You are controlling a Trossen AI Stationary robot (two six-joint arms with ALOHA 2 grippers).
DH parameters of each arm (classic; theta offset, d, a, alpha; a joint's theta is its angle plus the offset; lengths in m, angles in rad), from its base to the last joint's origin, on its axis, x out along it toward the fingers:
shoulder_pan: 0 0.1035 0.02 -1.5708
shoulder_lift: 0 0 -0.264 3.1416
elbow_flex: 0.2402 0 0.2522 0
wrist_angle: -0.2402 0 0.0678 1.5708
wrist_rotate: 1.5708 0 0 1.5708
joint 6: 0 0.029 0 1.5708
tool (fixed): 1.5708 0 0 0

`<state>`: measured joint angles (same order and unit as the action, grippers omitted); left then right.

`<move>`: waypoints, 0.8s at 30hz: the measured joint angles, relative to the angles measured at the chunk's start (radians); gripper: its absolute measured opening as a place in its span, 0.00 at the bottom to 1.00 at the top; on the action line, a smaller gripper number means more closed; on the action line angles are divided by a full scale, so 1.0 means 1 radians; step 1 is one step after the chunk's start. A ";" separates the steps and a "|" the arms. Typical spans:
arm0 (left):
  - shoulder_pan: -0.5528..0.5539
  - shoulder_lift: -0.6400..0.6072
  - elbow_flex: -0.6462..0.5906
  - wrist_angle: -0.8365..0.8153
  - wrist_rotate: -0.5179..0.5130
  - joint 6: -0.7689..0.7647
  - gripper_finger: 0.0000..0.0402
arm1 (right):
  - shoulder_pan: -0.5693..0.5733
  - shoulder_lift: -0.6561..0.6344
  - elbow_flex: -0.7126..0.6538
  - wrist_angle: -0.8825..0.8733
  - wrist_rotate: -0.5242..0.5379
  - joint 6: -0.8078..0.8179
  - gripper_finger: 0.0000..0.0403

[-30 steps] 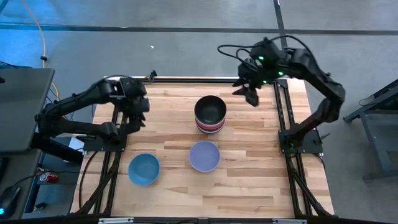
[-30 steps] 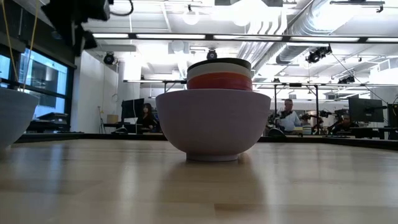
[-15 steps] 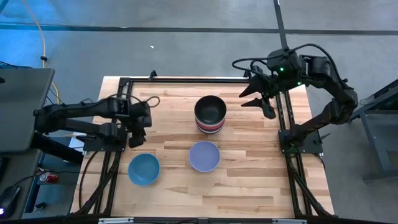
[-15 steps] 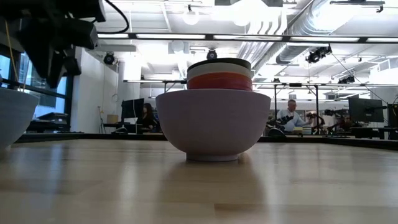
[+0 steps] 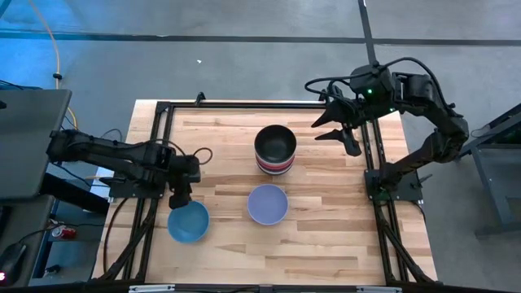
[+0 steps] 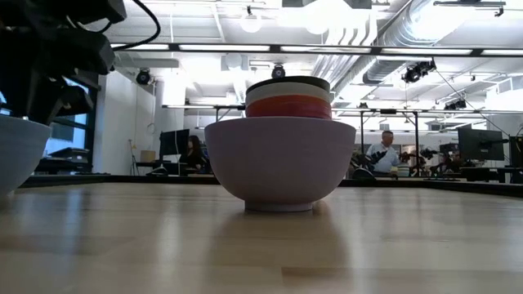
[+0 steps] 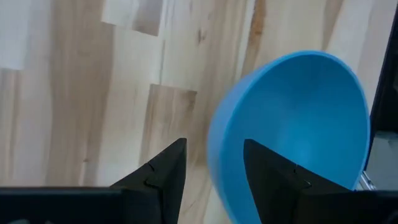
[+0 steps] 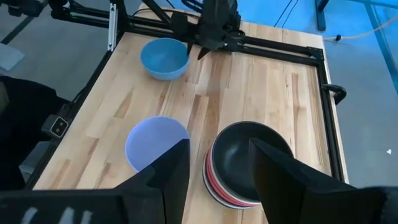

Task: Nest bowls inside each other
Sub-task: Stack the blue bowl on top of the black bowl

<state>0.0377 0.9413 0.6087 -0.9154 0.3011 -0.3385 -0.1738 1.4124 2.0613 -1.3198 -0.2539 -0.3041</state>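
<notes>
A blue bowl [image 5: 188, 221] sits upright on its base near the table's left near corner. My left gripper [image 5: 179, 195] is open over its far rim. In the left wrist view the gripper [image 7: 214, 142] has one finger outside the blue bowl [image 7: 292, 124] and one over its hollow; no touch shows. A lavender bowl [image 5: 268, 203] stands at the middle. Behind it is a nested stack [image 5: 275, 149] with a black bowl on top and white and red rims below. My right gripper [image 5: 335, 134] hangs open, raised, near the far right corner.
Black frame rails [image 5: 146, 220] run along the table's left and right sides [image 5: 376, 155]. Bare wood lies between the blue bowl and the lavender bowl [image 6: 280, 163]. In the low view the stack [image 6: 288, 96] rises behind the lavender bowl. People sit in the room beyond.
My left gripper has swung from the far left part of the table toward the near edge and come down over the blue bowl's far rim. My right gripper first moved toward the right edge, away from the stack, then held still. No bowl has moved.
</notes>
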 joint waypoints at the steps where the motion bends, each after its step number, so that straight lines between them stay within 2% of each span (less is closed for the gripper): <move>1: -0.016 0.000 -0.002 0.010 -0.005 -0.014 0.37 | 0.000 0.000 0.000 0.002 0.000 -0.005 0.39; 13: -0.158 0.001 -0.008 0.054 -0.158 -0.111 0.37 | 0.000 0.000 0.000 0.008 -0.009 -0.012 0.39; 24: -0.229 0.080 -0.008 0.054 -0.182 -0.157 0.37 | 0.000 0.000 0.000 0.008 -0.010 -0.019 0.39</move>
<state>-0.1914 1.0212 0.6010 -0.8616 0.1189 -0.4953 -0.1738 1.4124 2.0613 -1.3113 -0.2642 -0.3233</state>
